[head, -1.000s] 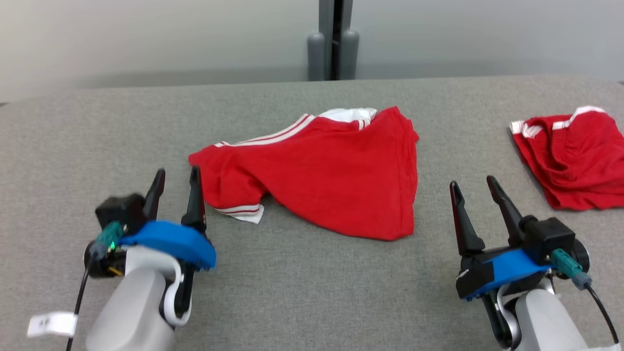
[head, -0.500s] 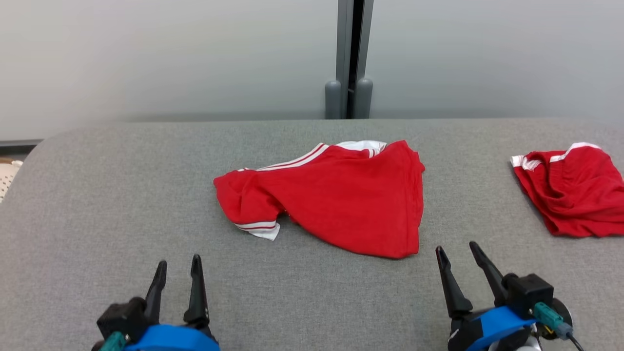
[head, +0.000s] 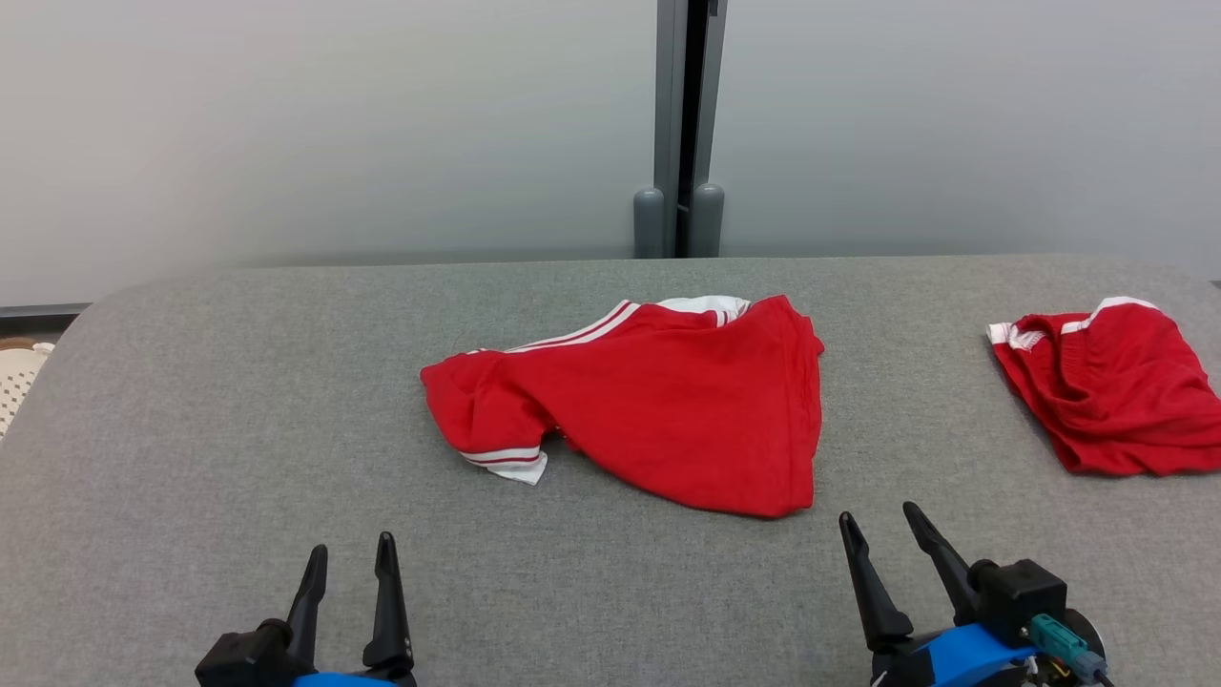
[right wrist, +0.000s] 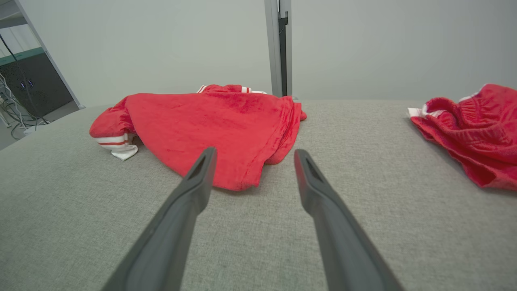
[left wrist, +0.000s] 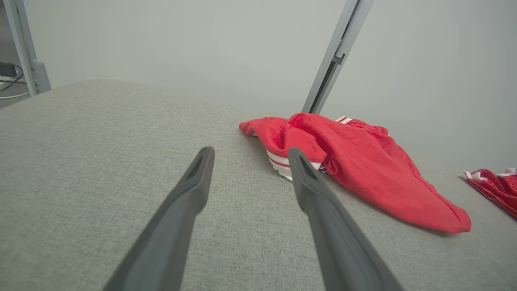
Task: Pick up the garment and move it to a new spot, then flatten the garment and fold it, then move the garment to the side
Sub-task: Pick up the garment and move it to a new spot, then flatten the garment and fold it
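Observation:
A red garment (head: pixel 658 401) with white stripes lies rumpled at the middle of the grey table (head: pixel 238 401); one white-cuffed sleeve is tucked at its left. It shows as the red garment (left wrist: pixel 363 161) in the left wrist view and as the red garment (right wrist: pixel 210 121) in the right wrist view. My left gripper (head: pixel 351 551) stands open near the front edge, well short of the sleeve. Near the front right, my right gripper (head: pixel 878 515) is open and empty, just short of the garment's lower right corner.
A second red garment (head: pixel 1107 391) lies bunched at the table's right edge, also seen as the second garment (right wrist: pixel 468 125). A grey post (head: pixel 679 124) stands behind the table against a pale wall. A white perforated object (head: pixel 14 382) sits off the table's left edge.
The head view has tilted up, so the whole scene sits lower. Both grippers have drawn back from the garment toward the table's front, still open. The garment has not moved.

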`<state>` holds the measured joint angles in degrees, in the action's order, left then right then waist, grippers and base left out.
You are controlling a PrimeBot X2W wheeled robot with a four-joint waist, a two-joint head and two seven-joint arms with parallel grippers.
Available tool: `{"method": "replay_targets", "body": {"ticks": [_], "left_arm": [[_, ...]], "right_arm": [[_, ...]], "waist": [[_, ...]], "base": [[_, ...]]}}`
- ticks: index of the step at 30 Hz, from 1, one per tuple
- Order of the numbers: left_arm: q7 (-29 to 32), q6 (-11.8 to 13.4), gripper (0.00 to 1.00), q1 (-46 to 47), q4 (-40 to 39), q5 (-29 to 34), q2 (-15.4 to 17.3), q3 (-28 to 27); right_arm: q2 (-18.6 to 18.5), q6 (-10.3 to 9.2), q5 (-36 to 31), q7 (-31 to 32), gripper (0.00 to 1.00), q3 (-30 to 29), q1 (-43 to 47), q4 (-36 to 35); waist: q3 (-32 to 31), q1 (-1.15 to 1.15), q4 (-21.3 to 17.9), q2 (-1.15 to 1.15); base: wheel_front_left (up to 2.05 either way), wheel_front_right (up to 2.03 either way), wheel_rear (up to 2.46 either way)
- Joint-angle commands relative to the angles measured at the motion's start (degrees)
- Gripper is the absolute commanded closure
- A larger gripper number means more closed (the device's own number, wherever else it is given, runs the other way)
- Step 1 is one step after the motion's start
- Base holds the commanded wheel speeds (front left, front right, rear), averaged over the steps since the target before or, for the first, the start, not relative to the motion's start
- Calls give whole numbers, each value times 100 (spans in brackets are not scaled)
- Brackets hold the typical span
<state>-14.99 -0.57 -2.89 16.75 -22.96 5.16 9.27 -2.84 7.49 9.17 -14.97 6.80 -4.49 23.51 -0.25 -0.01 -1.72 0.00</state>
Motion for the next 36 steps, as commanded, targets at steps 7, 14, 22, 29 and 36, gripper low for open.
{"method": "replay_targets", "body": {"ticks": [7,14,22,29,36], "left_arm": [[-27,-84,0,-56,68,100,-49,-120],[-27,-124,0,-46,100,177,-82,-185],[-27,-147,0,21,104,243,-120,-181],[-27,-176,0,214,124,330,-149,-104],[-27,-156,0,359,163,344,-184,-125]], "right_arm": [[-10,1,-45,-31,0,-61,-40,40],[-10,1,-56,-31,0,-112,-64,56],[-11,1,-205,-31,0,-227,-226,74],[-9,1,-588,546,0,-370,-901,765],[-9,1,-512,1117,0,-347,-1458,1768]], "waist": [[1,1,21,0],[14,1,43,0],[104,1,120,0],[451,1,406,0],[750,1,763,0]], "base": [[0,0,0],[0,0,0],[0,0,0],[0,0,0],[0,0,0]]}}
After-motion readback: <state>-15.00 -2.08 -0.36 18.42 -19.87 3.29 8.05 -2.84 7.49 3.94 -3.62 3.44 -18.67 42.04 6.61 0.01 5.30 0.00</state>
